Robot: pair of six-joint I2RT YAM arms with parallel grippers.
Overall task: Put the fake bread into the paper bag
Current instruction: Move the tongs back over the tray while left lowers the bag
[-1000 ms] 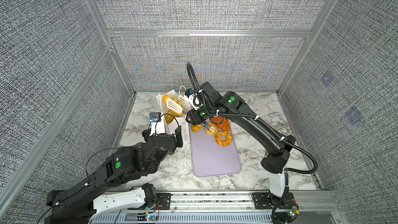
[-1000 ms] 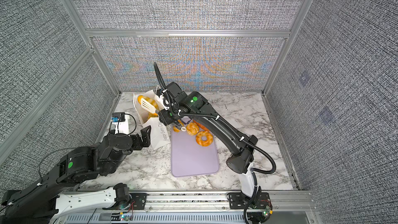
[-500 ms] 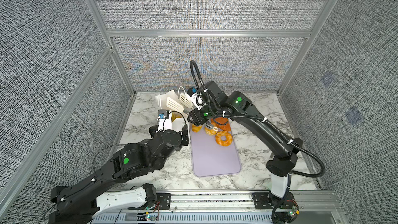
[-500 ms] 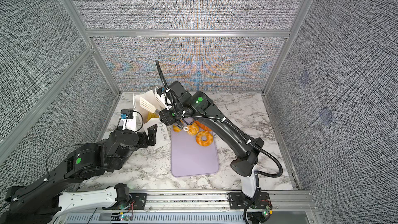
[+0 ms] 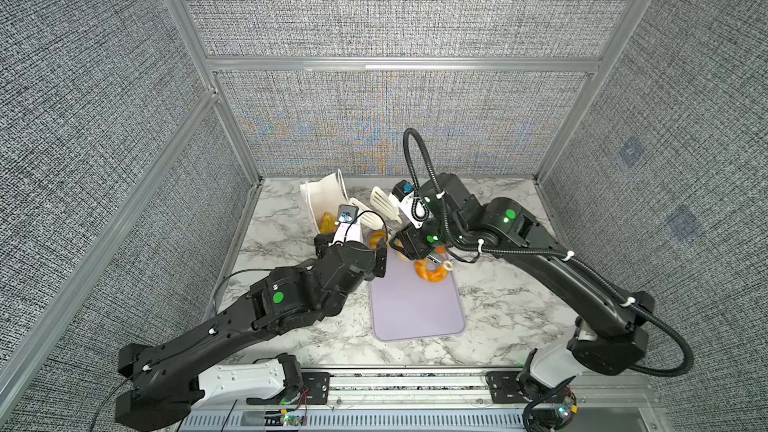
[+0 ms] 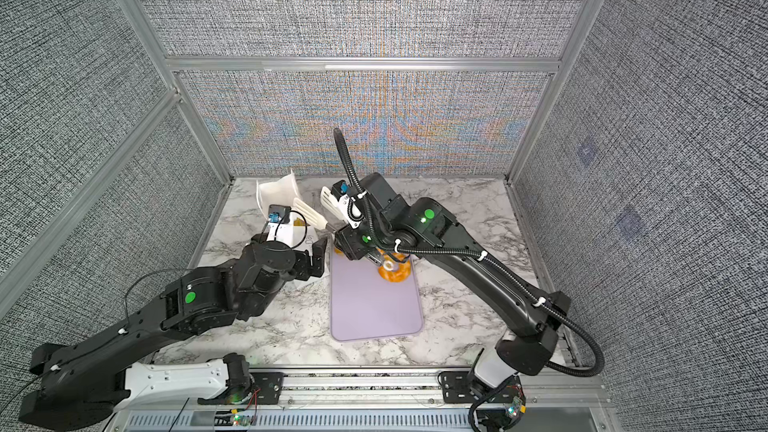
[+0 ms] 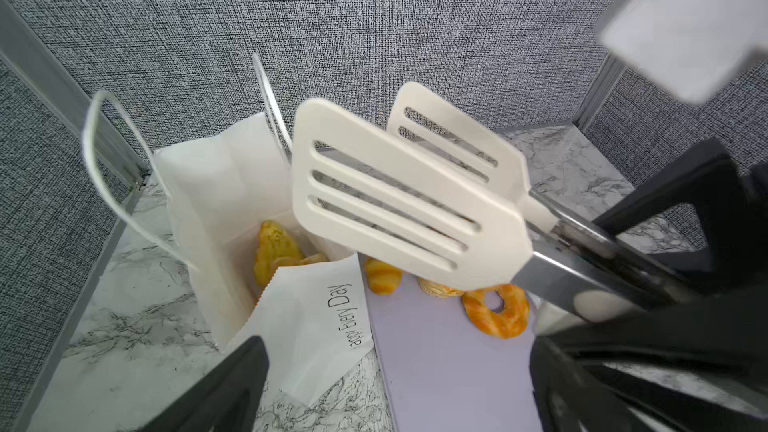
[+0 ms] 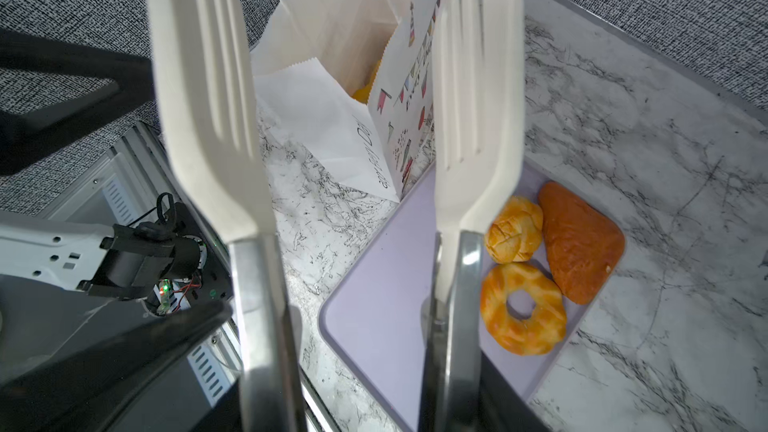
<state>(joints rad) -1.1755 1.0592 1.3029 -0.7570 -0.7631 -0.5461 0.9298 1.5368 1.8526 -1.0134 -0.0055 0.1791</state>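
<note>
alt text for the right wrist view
White slotted tongs, open and empty, fill the foreground. Behind them an open paper bag stands beside a lilac tray holding a bun, a ring doughnut and a reddish wedge.

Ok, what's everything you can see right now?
table: one, marble, underneath
tray: one, lilac, table centre
paper bag: one, white, back-left of tray
bread: at least one, golden, inside bag
croissant: one, golden, by bag's base
round bun: one, golden, tray's far end
ring doughnut: one, golden, beside bun
wedge: one, reddish-orange, beside bun
tongs: one pair, white, in right tool
left tool: one, black, open by bag
right tool: one, black, gripping tongs
</note>
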